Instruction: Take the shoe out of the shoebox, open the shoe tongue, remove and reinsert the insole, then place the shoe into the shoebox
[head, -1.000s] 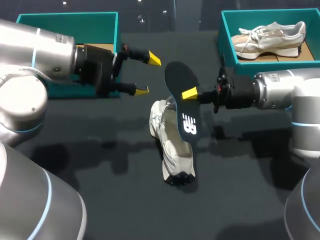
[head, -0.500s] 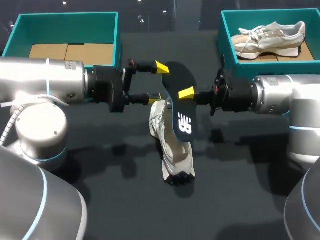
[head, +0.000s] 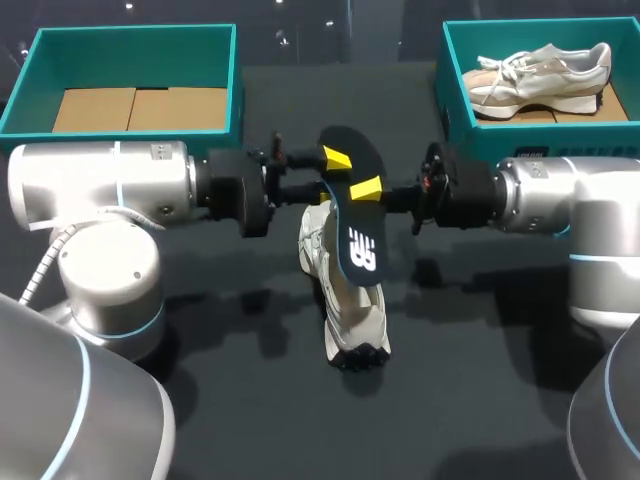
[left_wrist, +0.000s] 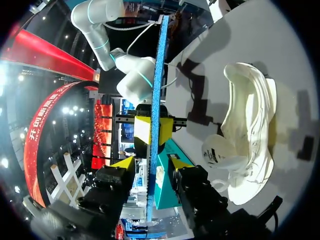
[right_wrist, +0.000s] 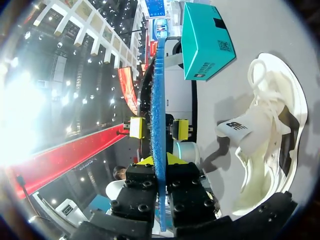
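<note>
- Looking down from the head view: the dark table (head: 200, 380) carries a teal left shoebox (head: 236, 70) showing a cardboard floor, and a teal right shoebox (head: 445, 70) with a pale second shoe (head: 540, 68) lying in it.
- The white shoe (head: 350, 305) lies on the table between my two arms, outside both boxes.
- The dark insole (head: 355, 225) stands tilted in the air above the shoe, its lower end over the shoe's opening.
- My right gripper (head: 368, 189) grips the insole; my left gripper (head: 322, 172) sits at the insole's upper part.
- Left wrist view: the insole (left_wrist: 159, 75) runs edge-on between my left gripper's (left_wrist: 151, 164) yellow tips, with a gap on each side, so the jaws stand moderately spread and hold nothing. Ahead, the right gripper (left_wrist: 154, 130) pinches the insole from both sides. The shoe (left_wrist: 250, 130) lies beside it on the table.
- Right wrist view: my right gripper (right_wrist: 159, 162) is clamped narrow on the insole's (right_wrist: 158, 90) edge. The left gripper's (right_wrist: 159, 128) tips straddle the insole without touching. The shoe (right_wrist: 272, 130) lies alongside, a shoebox beyond it.
</note>
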